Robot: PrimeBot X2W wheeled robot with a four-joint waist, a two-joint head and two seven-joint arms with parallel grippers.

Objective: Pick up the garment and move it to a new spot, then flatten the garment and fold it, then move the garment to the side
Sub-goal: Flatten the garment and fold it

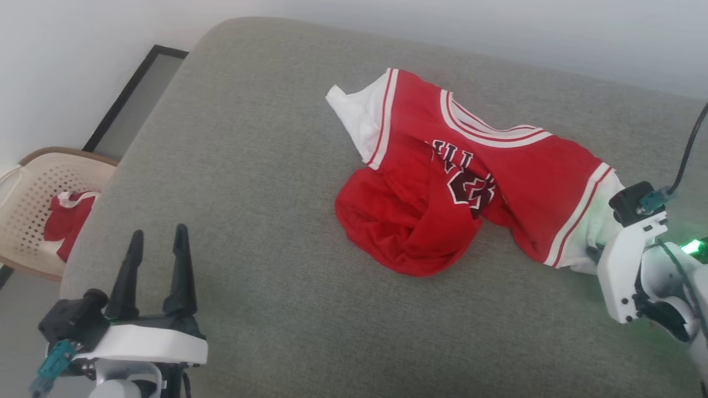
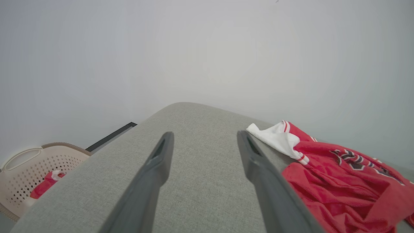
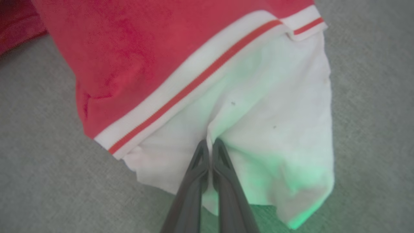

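On the far left, a pale basket point(image 1: 33, 188) sits on the floor with a small red cloth point(image 1: 66, 218) in it. That cloth is not the job. Next comes the left claw point(image 1: 159, 231), well above the grey cushion point(image 1: 249, 166). Its 2 fingers are wide apart and hold nothing. Right of the middle of the cushion lies the garment point(image 1: 459, 177), a red shirt. It is bunched up, and its bottom part is rolled into a lump. At the far right, the right claw point(image 3: 211, 142) has its 2 fingers pressed together on the white sleeve point(image 3: 275, 113). It pinches a small fold of it.

The step looks like the end of a pull. To do it well, I think the right claw should lift slowly and straight up, so the thin fold does not slip out. Only 1 corner is held. The left claw could come over and grab the other sleeve point(image 1: 354, 113). Then both claws can carry the shirt to the new spot.
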